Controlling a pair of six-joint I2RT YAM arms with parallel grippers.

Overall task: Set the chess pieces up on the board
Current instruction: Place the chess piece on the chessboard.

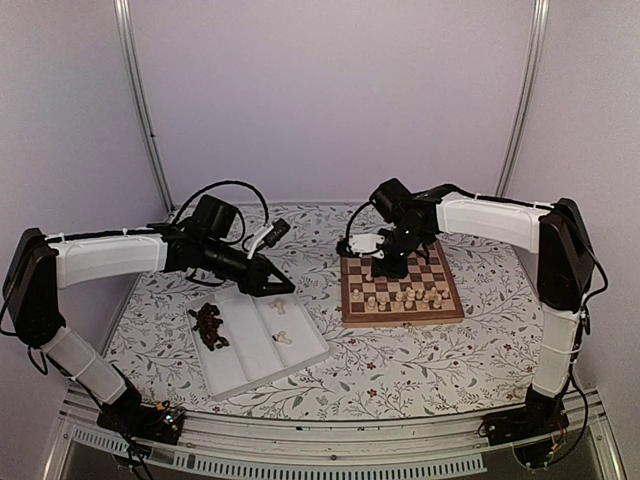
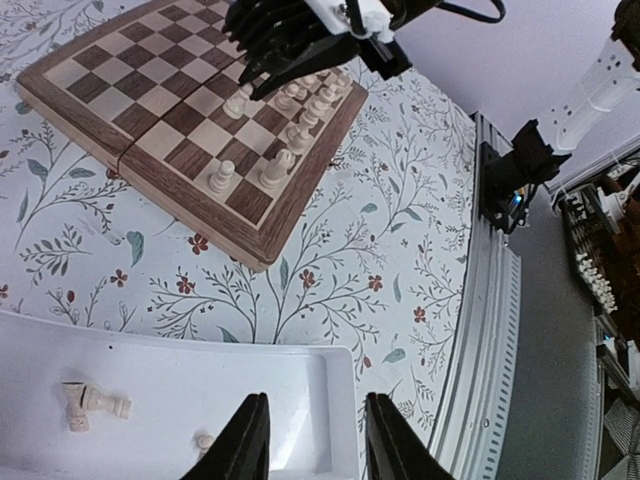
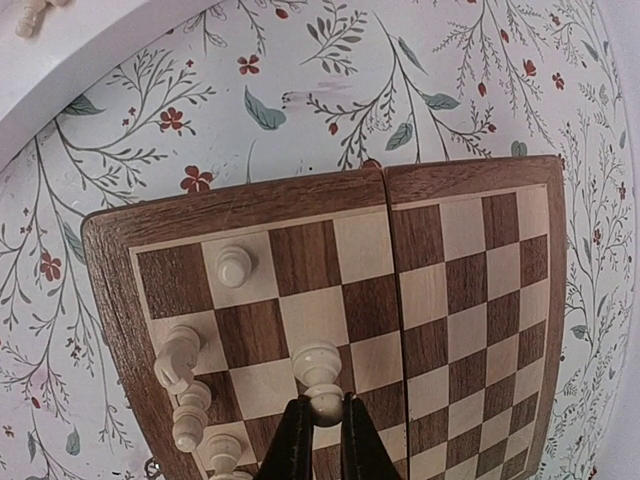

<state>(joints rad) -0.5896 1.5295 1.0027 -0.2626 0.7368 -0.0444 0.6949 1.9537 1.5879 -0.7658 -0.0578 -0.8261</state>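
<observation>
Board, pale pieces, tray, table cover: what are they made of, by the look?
Board: wood, visible grain, satin sheen.
Pale pieces: probably light wood, smooth turned shapes; could be plastic.
Tray: likely white plastic, uniform matte, moulded dividers.
Table cover: printed floral sheet; cloth or vinyl, unclear.

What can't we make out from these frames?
- Dark pieces in the tray: top view, too small to count or identify.
- Pale piece in the right pincer: right wrist view, base seen only from above; set down or not, unclear.
- Pale row on the board: left wrist view, far end hidden by the right arm.
</observation>
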